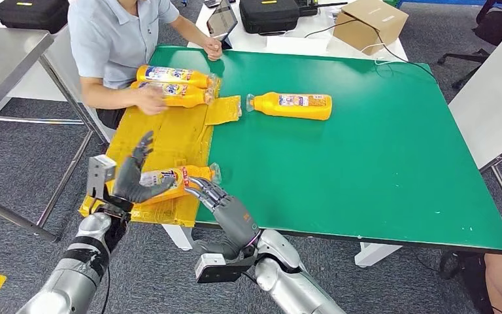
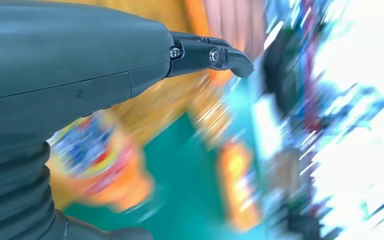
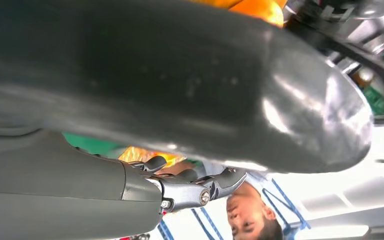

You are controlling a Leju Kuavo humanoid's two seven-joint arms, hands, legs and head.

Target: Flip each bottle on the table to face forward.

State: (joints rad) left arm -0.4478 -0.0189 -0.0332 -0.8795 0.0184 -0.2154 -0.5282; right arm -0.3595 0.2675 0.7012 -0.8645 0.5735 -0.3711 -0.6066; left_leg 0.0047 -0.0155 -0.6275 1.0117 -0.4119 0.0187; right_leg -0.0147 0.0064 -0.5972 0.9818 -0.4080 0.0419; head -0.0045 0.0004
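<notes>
Open above one orange bottle, not holding it, left hand and right hand; label unreadable.

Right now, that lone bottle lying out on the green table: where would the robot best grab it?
Around the wide middle of the lone bottle, probably from above. It lies flat on its side, cap end toward the yellow sheet, with bare green table all round, so a robot hand could likely close across the body. The narrow neck offers less to hold.

Grey carpet floor, white side tables, perhaps ceiling lights.
</notes>
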